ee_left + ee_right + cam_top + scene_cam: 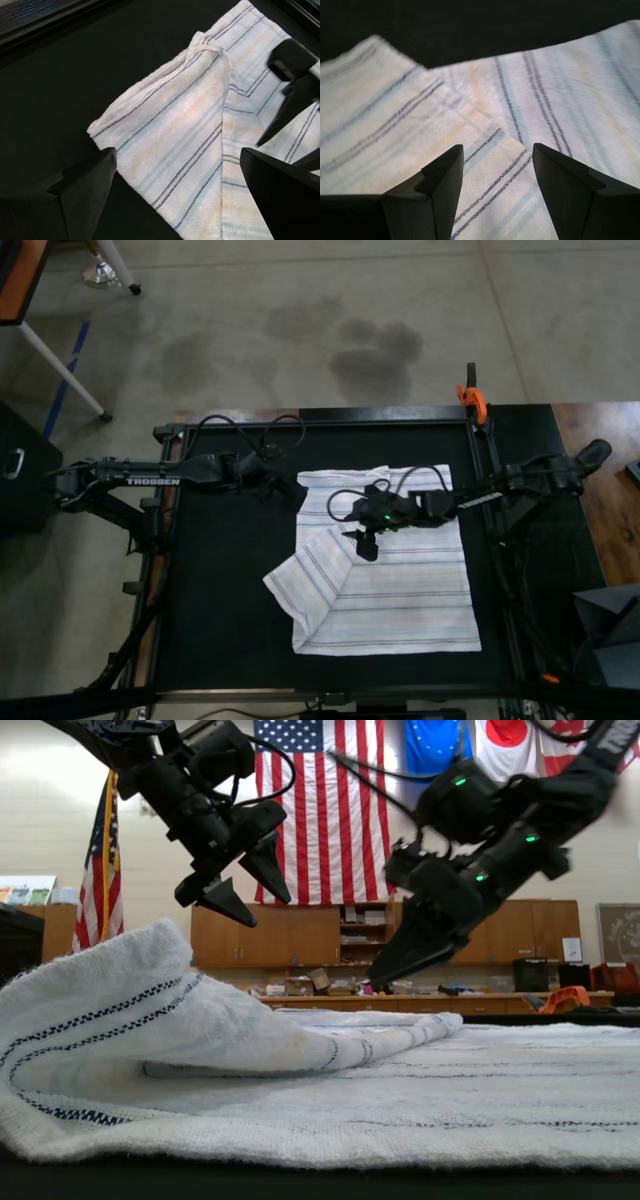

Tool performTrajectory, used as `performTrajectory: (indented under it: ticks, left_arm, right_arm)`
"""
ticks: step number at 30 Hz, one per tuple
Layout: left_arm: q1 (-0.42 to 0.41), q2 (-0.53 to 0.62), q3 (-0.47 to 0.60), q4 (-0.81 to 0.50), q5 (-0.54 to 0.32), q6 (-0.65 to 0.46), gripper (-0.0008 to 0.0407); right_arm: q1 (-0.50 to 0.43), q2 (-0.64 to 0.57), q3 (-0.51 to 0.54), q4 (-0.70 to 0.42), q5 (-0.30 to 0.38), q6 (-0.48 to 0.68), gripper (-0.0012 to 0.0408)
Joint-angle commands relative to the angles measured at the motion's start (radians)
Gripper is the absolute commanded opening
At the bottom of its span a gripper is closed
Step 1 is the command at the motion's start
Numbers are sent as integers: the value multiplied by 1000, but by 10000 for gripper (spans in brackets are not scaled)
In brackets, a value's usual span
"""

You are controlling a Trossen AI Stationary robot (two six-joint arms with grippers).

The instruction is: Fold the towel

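Observation:
The white striped towel (400,590) lies flat on the black table (220,620). Its corner on the top view's left is folded inward as a diagonal flap (305,580). My left gripper (293,492) hovers open off the towel's far left corner, holding nothing. In the left wrist view its fingers (85,185) stand wide apart above the flap (170,120). My right gripper (365,545) hangs open just above the towel, near the flap's upper edge. In the right wrist view the towel (520,85) fills the space beneath the open gripper (497,147).
An orange clamp (472,397) sits on the table's far right corner in the top view. Black table frame rails run along both sides. In the exterior view both grippers (262,905) (375,982) hang above the towel (400,1090).

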Motion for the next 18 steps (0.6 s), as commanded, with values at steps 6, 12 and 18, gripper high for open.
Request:
performTrajectory:
  ticks: [6, 12, 18]
  left_arm:
    - [0, 0, -5, 9, 1, 1, 344]
    - [0, 1, 2, 11, 1, 3, 344]
    - [0, -4, 2, 11, 1, 13, 344]
  right_arm:
    - [-26, 98, 155, -176, -110, -165, 162]
    - [-27, 127, 230, -198, -114, -229, 161]
    - [-29, 128, 231, -199, -114, -265, 161]
